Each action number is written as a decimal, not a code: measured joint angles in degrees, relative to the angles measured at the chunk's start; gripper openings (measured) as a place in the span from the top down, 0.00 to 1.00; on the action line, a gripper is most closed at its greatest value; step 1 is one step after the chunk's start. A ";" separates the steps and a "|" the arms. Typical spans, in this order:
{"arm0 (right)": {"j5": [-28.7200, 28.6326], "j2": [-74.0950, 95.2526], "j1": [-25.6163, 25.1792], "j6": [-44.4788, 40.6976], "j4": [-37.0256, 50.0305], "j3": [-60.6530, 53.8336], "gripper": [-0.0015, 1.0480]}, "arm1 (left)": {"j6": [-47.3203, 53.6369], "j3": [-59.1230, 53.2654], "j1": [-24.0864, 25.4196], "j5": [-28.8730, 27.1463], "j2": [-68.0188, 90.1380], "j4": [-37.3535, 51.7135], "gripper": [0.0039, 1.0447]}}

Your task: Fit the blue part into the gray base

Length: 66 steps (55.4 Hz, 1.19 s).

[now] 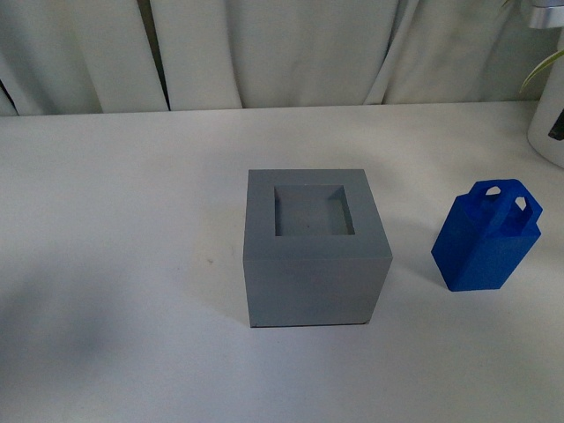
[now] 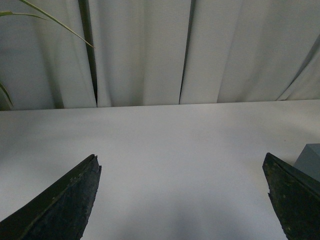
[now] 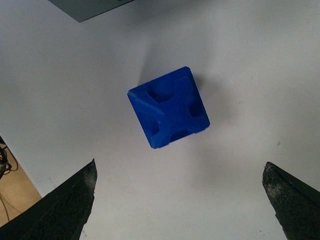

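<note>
The gray base (image 1: 313, 251) stands mid-table in the front view, its square recess facing up and empty. The blue part (image 1: 486, 236) stands upright to its right, apart from it, its looped handle on top. Only a bit of the right arm shows in the front view. My right gripper (image 3: 180, 200) is open and empty, high above the blue part (image 3: 168, 106), which it sees from the top; a corner of the gray base (image 3: 87, 7) shows at the picture's edge. My left gripper (image 2: 182, 200) is open and empty over bare table, with a corner of the gray base (image 2: 310, 161) beside one finger.
The white table (image 1: 123, 220) runs back to pale curtains (image 1: 291, 48). A white object (image 1: 551, 123) and plant leaves sit at the far right edge. The right wrist view shows the table's edge and floor (image 3: 15, 192).
</note>
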 joint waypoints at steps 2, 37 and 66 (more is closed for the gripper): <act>0.26 0.68 0.39 -0.17 -0.46 0.57 0.07 | 0.00 0.00 0.00 0.00 -0.02 0.02 0.06; 6.60 9.18 5.18 -2.47 1.01 2.36 0.07 | 0.02 0.00 0.00 0.00 -0.02 0.00 0.06; 7.65 10.54 6.27 -2.97 3.06 1.81 0.18 | 0.00 0.00 0.00 0.00 0.00 0.02 0.06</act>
